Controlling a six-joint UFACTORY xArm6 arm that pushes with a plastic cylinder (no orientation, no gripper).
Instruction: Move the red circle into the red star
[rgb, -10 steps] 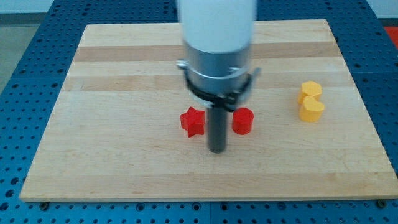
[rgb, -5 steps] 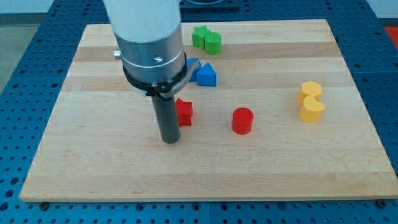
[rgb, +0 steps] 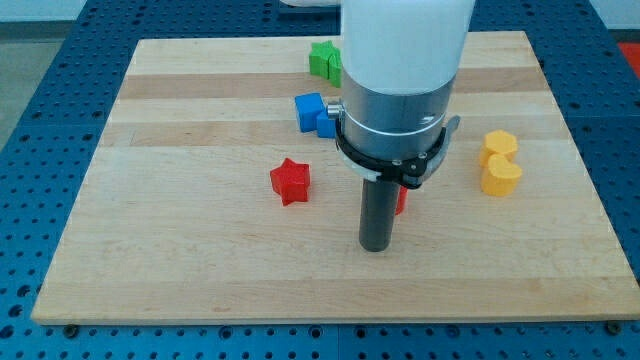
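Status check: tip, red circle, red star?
My tip just below the red circle, which is mostly hidden behind the rod. Red star apart, view's left. Path between clear.

Red star (rgb: 290, 181) — red circle (rgb: 401, 199) half-hidden

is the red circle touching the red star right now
Apart. In the camera view the red star sits alone with bare wood on every side, while the red circle is only a sliver showing behind the rod, to the star's right.

my tip (rgb: 376, 245) sits low on the board, rod upright beneath the wide grey-and-white arm.
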